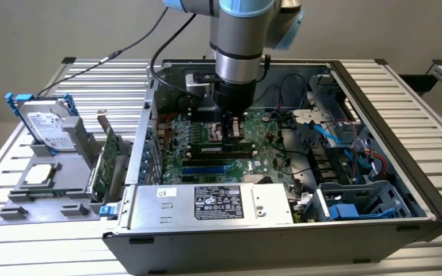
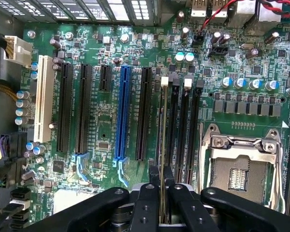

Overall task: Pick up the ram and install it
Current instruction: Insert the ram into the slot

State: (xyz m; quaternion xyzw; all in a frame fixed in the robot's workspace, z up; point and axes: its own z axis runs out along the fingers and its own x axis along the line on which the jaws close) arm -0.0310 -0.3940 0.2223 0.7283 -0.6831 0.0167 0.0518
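The ram (image 2: 163, 145) is a thin stick seen edge-on, and my gripper (image 2: 162, 180) is shut on it near its middle. It runs along the black memory slot (image 2: 174, 125) nearest the expansion slots, its far end by a white latch (image 2: 164, 81). Whether it is seated in the slot I cannot tell. In the exterior view my gripper (image 1: 232, 133) points straight down inside the open computer case (image 1: 382, 109), over the motherboard's middle, with the ram (image 1: 221, 148) lying dark and level just under the fingers.
The CPU socket (image 2: 237, 169) lies beside the memory slots, with a blue expansion slot (image 2: 122, 113) on their other side. Blue and black cables (image 1: 332, 141) crowd the case's right in the exterior view. The power supply (image 1: 213, 204) is in front. A hard drive (image 1: 44, 123) and a green card (image 1: 107, 161) stand outside, at the left.
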